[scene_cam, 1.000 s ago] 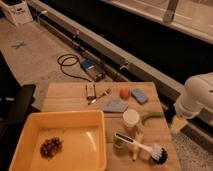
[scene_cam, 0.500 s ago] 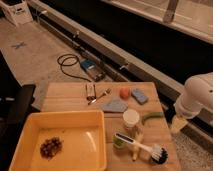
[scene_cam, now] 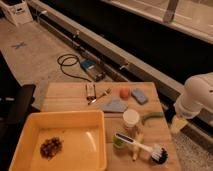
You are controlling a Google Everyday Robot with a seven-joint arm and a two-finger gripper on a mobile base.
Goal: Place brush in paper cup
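The brush [scene_cam: 141, 147] has a white handle and a dark bristle head. It lies across a green fruit and a yellow object near the front right corner. The paper cup [scene_cam: 131, 120] stands upright just behind the brush, apart from it. My gripper [scene_cam: 178, 124] hangs off the white arm [scene_cam: 196, 95] beyond the table's right edge, level with the cup and well clear of the brush. It holds nothing that I can see.
A yellow tray [scene_cam: 65, 116] with dark grapes fills the front left. Behind the cup lie a blue-grey cloth [scene_cam: 115, 105], an orange fruit [scene_cam: 124, 93] and a blue sponge [scene_cam: 139, 96], and to the right of the cup a green vegetable [scene_cam: 151, 117]. A round green fruit lies under the brush handle.
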